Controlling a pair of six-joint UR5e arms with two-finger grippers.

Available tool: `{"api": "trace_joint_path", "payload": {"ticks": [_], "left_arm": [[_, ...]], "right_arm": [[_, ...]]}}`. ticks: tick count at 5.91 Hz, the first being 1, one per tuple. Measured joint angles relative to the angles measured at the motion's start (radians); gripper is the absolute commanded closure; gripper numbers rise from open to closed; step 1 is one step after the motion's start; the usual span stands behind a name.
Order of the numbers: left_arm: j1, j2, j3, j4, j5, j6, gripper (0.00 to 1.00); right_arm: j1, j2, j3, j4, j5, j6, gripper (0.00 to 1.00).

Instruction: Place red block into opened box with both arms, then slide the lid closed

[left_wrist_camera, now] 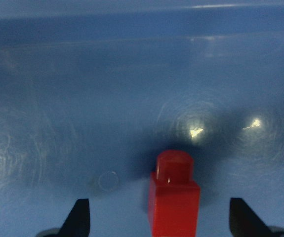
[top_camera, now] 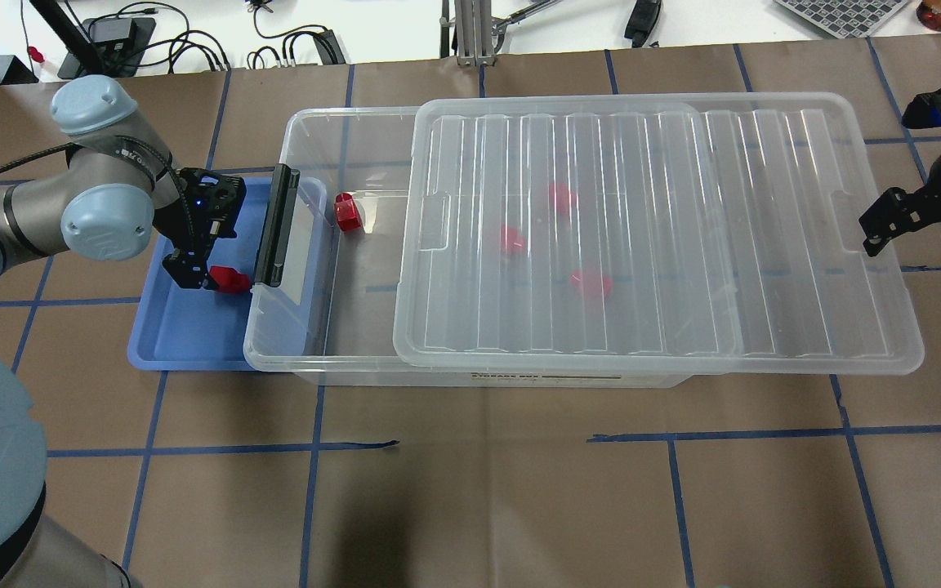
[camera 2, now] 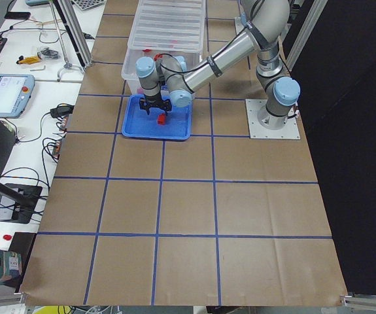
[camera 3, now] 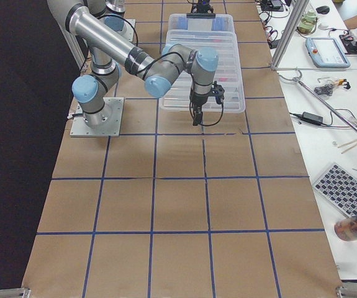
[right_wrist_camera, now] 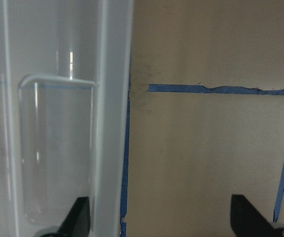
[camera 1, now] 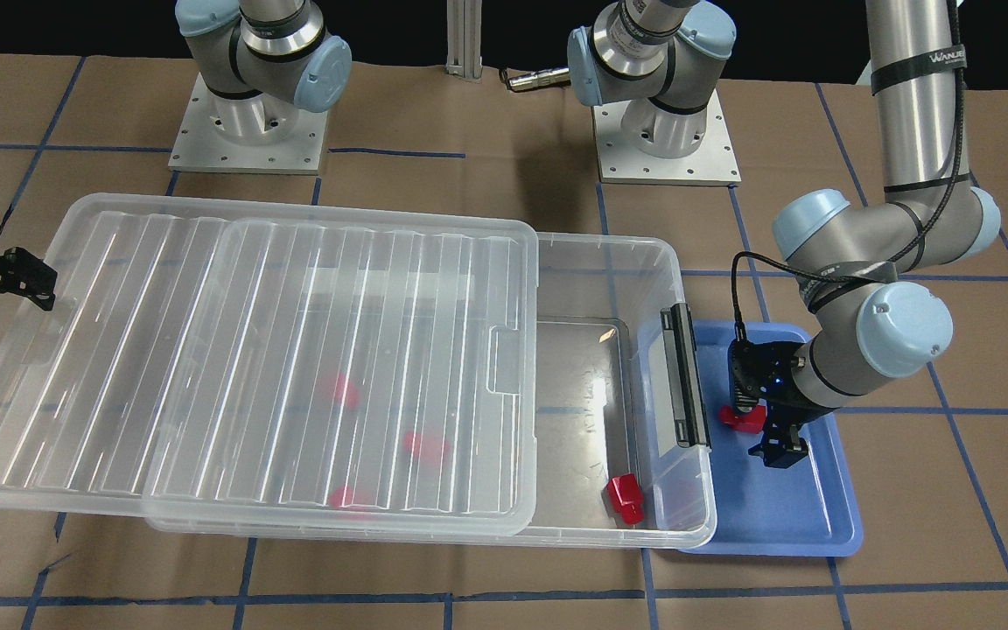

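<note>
Box (top_camera: 332, 371) sits with its lid (top_camera: 658, 245) slid partway off, overhanging the end opposite the box's latch (top_camera: 273, 229) and leaving the latch end uncovered. 1 red block (top_camera: 347, 212) lies inside the box at that uncovered end; 3 more (top_camera: 511, 240) show through the lid. Just outside the box's latch end, the left gripper (top_camera: 207, 276) hangs over a tray (top_camera: 185, 343), fingers spread wide around another red block (top_camera: 232, 280) without touching it. Beyond the box's other end, the right gripper (top_camera: 912, 229) is spread apart at the lid's edge.

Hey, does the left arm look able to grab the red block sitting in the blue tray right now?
Probably yes. The left gripper hangs open right over the red block, which stands between its jaws in the wrist view, and nothing in the blue tray covers it.
</note>
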Motion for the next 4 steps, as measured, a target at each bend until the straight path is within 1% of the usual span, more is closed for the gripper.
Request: {"api": "trace_joint_path", "payload": {"ticks": [1,3,4], "left_arm": [[0.001,-0.007,-0.009,0.01,0.01,0.003,0.23],[0.004,-0.014,-0.011,0.021,0.019,0.037,0.8],[0.006,-0.016,-0.011,0.033,0.021,0.048,0.91]], "right_arm": [[-0.002,0.0,-0.004,0.0,-0.006,-0.015,0.0],[-0.004,0.001,-0.016,0.0,-0.015,-0.067,0.0],[-0.004,0.001,-0.018,0.0,-0.02,-0.101,0.0]]}}
